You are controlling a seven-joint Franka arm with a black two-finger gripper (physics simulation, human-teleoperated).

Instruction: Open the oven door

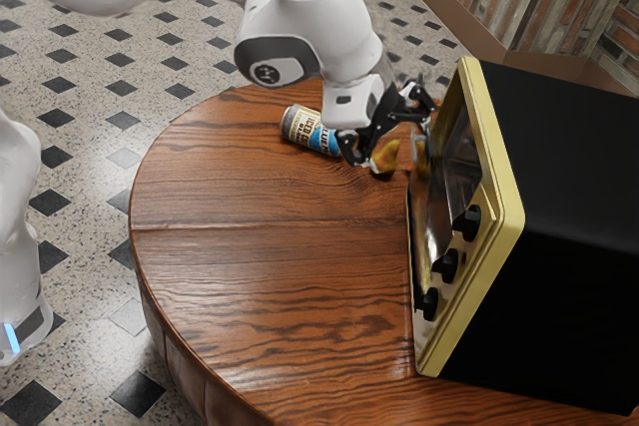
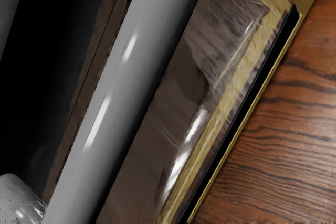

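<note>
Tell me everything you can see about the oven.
The oven is a boxy black appliance with a yellow-gold front frame. It stands upright on the round wooden table, towards the exterior view's right, its front facing the arm. The front has three black knobs in a row and a glossy, glass-like door with a smooth grey bar handle. The gripper is close to the door; I can't tell if they touch.
</note>
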